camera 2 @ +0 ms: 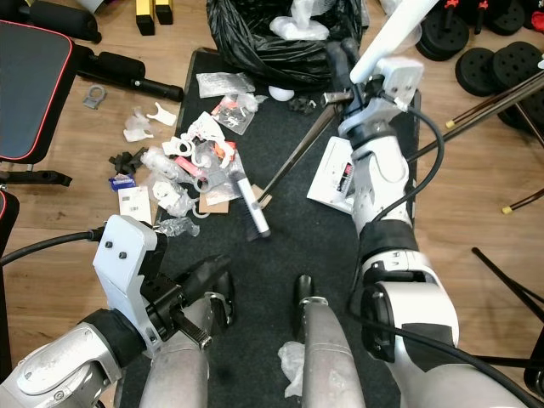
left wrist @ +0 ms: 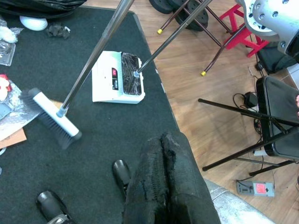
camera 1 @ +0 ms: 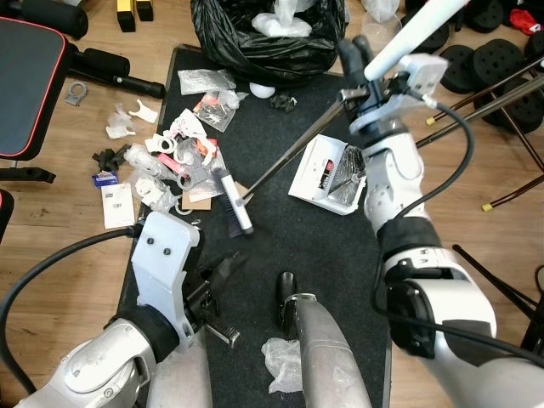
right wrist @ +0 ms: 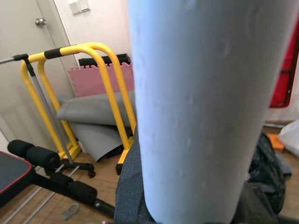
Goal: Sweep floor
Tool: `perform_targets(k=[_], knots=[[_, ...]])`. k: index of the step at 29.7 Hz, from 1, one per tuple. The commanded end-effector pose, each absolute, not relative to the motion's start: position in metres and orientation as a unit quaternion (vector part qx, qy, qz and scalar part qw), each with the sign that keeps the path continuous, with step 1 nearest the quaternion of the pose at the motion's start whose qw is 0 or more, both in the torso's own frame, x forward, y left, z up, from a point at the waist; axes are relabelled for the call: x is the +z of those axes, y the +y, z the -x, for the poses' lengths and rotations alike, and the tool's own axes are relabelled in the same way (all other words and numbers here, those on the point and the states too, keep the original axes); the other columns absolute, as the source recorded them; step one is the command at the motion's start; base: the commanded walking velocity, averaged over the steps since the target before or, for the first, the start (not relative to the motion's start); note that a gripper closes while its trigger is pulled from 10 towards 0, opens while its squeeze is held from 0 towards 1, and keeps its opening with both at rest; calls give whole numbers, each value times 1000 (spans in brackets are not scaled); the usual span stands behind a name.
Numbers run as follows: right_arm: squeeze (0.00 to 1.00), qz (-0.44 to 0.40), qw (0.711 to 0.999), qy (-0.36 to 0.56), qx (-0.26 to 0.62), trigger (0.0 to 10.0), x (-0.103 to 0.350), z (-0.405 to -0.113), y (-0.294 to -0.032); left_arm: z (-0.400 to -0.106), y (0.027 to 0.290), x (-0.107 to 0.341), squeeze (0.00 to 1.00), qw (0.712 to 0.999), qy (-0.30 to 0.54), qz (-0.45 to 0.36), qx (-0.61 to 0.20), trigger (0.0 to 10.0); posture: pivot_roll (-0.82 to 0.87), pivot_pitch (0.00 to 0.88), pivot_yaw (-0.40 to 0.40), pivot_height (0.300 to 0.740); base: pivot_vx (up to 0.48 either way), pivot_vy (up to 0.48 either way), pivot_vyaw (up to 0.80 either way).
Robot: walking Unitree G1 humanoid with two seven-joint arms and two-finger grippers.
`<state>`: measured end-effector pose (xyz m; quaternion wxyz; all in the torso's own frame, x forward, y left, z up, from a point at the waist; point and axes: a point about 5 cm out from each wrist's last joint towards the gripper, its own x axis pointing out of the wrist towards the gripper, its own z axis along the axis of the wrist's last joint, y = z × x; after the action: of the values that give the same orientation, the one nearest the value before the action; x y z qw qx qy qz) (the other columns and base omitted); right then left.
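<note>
Right gripper [camera 1: 361,53] is clamping the broom [camera 1: 234,201] handle up high, fingers closed round it; the brush head is resting on the black mat [camera 1: 289,238] beside the litter [camera 1: 174,157]. Left gripper [camera 2: 208,280] is hanging low, fingers pressed together, holding nothing. Dustpan [camera 1: 327,174] is lying on the mat.

Counting one broom [camera 1: 234,201], one white dustpan [camera 1: 327,174], one black trash bag [camera 1: 255,38] and two grippers showing, left [camera 1: 223,270], right [camera 1: 361,55].

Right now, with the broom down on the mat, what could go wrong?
The right gripper holds the broom high up its handle, so the brush head could skid over the litter pile. A hard stroke might scatter the pieces onto the wood floor, away from the dustpan.
</note>
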<state>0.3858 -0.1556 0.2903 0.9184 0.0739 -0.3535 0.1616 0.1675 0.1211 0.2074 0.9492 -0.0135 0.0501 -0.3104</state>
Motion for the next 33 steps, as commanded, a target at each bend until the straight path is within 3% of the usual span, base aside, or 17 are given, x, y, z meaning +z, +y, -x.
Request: perform_targets(k=[1,25,33], knots=[[0,-43,907,-391,150,10000,301,-379,-164,-164,120,203,0,954,68,16,-292,10000,-3,644,-154,740,0,0,0],[0,18,901,-416,120,10000,322,-377,-182,-165,121,204,0,956,70,10,-284,10000,-10,624,-159,740,0,0,0],[0,-6,882,-446,153,10000,339,-370,-176,-170,121,201,0,958,72,8,-277,10000,-19,584,-171,740,0,0,0]])
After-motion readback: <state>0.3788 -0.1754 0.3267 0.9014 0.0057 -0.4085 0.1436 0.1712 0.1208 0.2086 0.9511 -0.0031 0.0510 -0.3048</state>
